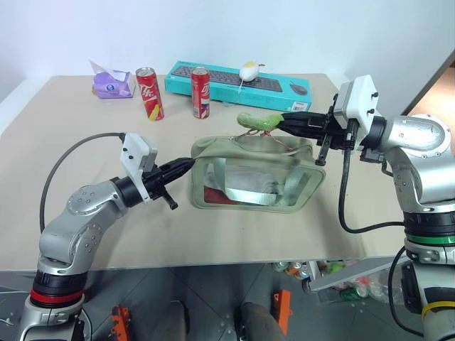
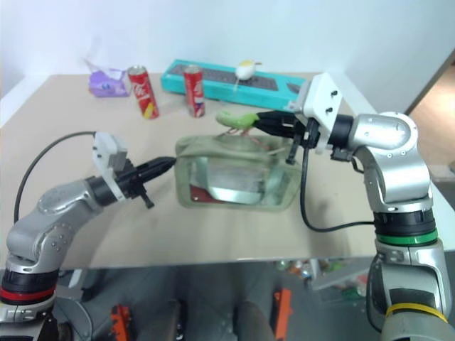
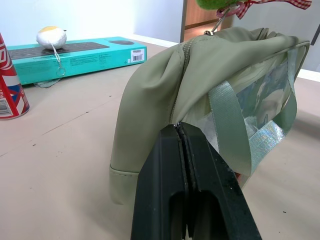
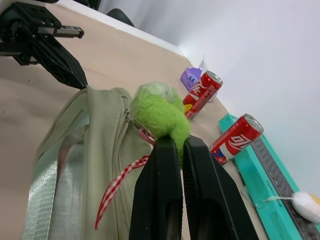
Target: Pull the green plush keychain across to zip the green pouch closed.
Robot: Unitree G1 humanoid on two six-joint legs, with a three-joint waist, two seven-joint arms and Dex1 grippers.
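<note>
Lower left of frame: left gripper jaws pinch the green pouch end seam. Centre: zipper axis runs left-right. Behind, upper right: right gripper jaws clamp the green plush keychain.

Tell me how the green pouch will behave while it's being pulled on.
Likely floppy: the green pouch sags and creases where the left gripper pinches its end. Probably light, apt to slide or lift as the right gripper tugs the green plush keychain.

right gripper pinching green plush keychain (pouch below)
</note>
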